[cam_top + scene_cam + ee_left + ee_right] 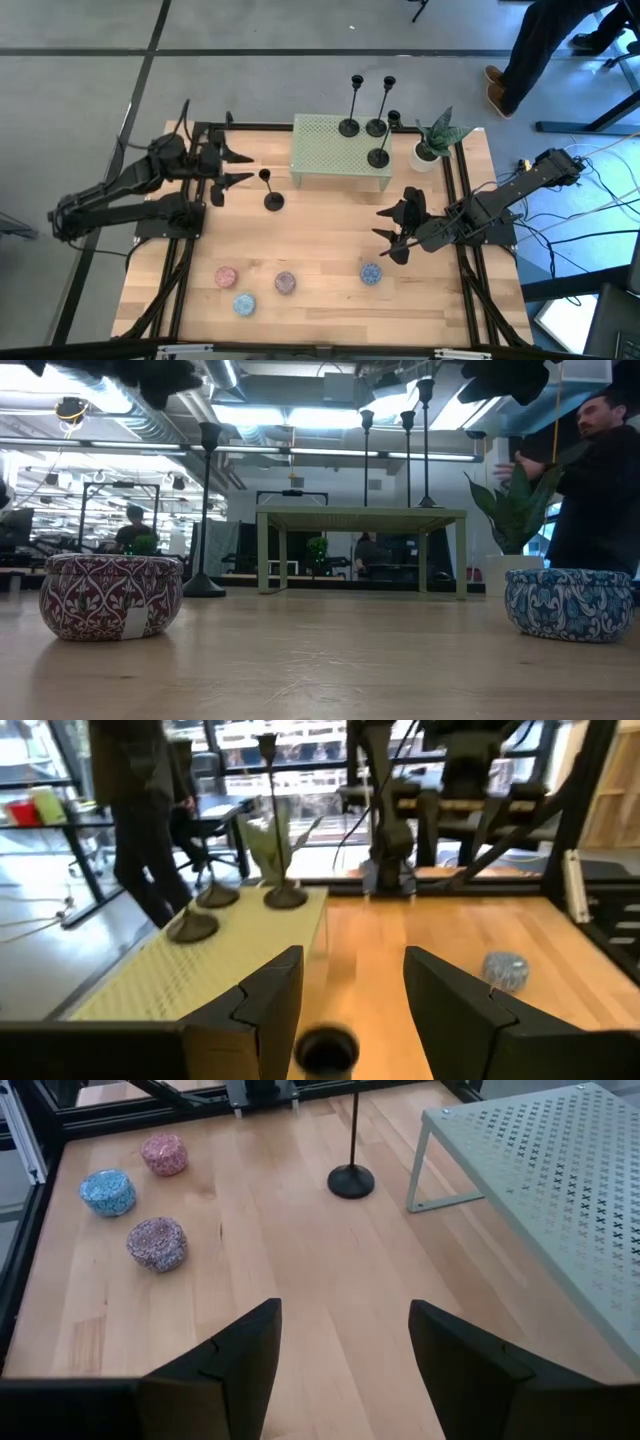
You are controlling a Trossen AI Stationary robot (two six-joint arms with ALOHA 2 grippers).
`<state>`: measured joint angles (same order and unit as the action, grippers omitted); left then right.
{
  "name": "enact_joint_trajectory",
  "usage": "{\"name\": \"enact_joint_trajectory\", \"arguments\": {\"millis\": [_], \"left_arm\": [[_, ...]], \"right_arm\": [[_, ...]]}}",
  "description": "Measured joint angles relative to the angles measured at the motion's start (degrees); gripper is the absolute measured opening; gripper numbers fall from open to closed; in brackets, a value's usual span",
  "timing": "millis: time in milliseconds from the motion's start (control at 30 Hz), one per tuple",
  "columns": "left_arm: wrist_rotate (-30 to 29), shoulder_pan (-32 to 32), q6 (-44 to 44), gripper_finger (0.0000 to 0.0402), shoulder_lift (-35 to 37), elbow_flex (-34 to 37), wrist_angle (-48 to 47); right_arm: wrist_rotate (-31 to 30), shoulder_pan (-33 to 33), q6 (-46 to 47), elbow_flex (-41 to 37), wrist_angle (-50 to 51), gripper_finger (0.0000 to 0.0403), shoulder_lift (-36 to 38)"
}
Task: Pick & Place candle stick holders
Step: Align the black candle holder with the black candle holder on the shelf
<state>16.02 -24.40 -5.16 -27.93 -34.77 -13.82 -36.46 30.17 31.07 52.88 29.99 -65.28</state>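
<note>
- Three candle holders stand on the pale green perforated shelf [330,150] at the back of the table [320,250]: one [349,127] at its back edge, a second [376,127] just beside it, and a third [379,157] nearer the shelf's right front corner.
- A fourth candle holder [273,200] stands upright on the bare wood, left of the shelf and apart from it.
- The left gripper [235,167] hovers just left of that fourth holder, fingers spread and holding nothing; its wrist view shows the holder's top cup [326,1050] between the fingers.
- The right gripper [398,225] hangs over the right side of the table in front of the shelf, fingers apart and empty.
- A potted plant [435,140] sits at the shelf's right end.
- Four small speckled tins lie along the front: pink [226,276], light blue [244,303], purple [286,283] and blue [371,272].
- A person [600,480] stands beyond the table's far right corner.
</note>
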Motion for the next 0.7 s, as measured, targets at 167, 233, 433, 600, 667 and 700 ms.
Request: {"name": "enact_joint_trajectory", "arguments": {"millis": [167,233,433,600,667,700], "left_arm": [[-2.1,0.4,2.8,0.0171,2.5,4.5,-0.3],[-2.0,0.4,3.4,0.0171,2.6,6.1,-0.6],[-1.7,0.4,4.1,0.0171,2.6,9.3,-1.6],[-4.8,0.4,5.0,0.0171,2.6,10.2,-4.9],[-4.6,0.4,5.5,0.0171,2.6,11.3,-3.9],[-4.5,0.4,6.0,0.0171,2.6,12.1,-3.3]], "right_arm": [[0.0,0.0,0.0,0.0,-0.2,0.0225,0.0],[0.0,0.0,0.0,0.0,-0.2,0.0225,0.0],[0.0,0.0,0.0,0.0,-0.4,0.0225,0.0],[0.0,0.0,0.0,0.0,-0.6,0.0225,0.0],[0.0,0.0,0.0,0.0,-0.6,0.0225,0.0],[0.0,0.0,-0.1,0.0,-0.6,0.0225,0.0]]}}
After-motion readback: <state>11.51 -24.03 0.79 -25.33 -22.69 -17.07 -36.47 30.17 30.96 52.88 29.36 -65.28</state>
